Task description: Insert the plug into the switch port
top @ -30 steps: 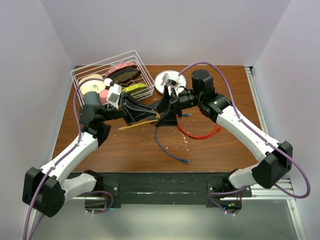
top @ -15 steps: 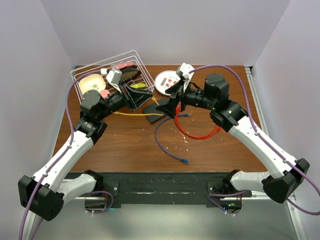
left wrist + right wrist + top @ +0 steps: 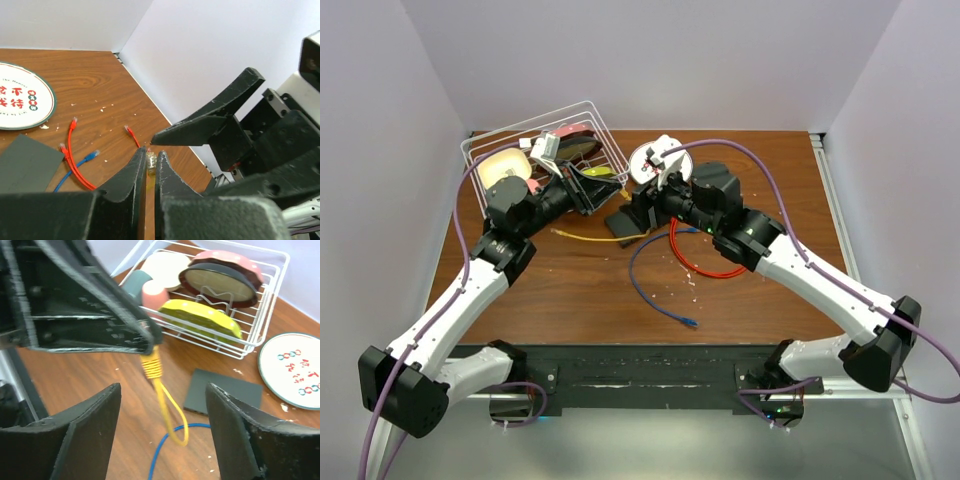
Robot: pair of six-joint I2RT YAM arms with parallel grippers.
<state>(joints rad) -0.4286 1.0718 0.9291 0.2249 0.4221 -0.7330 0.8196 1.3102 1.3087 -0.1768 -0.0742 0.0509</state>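
Note:
My left gripper (image 3: pixel 150 159) is shut on the clear plug (image 3: pixel 150 161) of a yellow cable (image 3: pixel 585 236), held above the table in front of the rack. In the right wrist view the yellow cable's boot (image 3: pixel 152 366) hangs from the left gripper's fingers (image 3: pixel 100 315), and the cable loops down. The switch (image 3: pixel 628 222), a flat black box, lies on the wood between the arms (image 3: pixel 222 392) (image 3: pixel 25 165). My right gripper (image 3: pixel 165 427) stands open just above and right of it (image 3: pixel 636 207), facing the left one, with nothing between its fingers.
A white wire rack (image 3: pixel 545 160) with bowls and plates stands at the back left. A round patterned plate (image 3: pixel 655 160) lies behind the switch. Red (image 3: pixel 715 262) and blue (image 3: pixel 655 290) cables curl on the table right of and in front of it.
The switch still lies flat. My left gripper has drawn back toward the rack with the plug. The right gripper has swung back left.

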